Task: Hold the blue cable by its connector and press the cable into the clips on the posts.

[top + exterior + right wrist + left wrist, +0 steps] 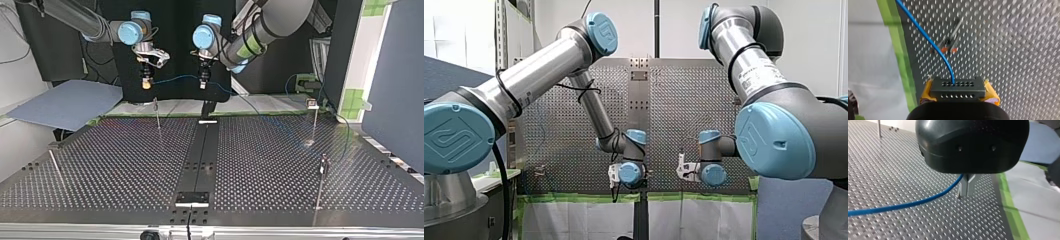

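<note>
front view: bright, even room light; a soft sheen runs along the metal tubes of my left arm [539, 70] and my right arm [751, 65].
top view: dimmer, with a black backdrop [175, 50]; a pale sheen lies across the table [125, 165].
left wrist view: soft highlights on the black shell of my left gripper [967, 190]; the blue cable [910, 205] is well lit.
right wrist view: the table's bumps glint; the connector [958, 88] is dark against them.

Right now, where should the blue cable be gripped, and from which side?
By its black connector, a rigid block with flat ends for the jaws. Come from its back, opposite the holed face where the cable exits, as my right gripper does.
</note>
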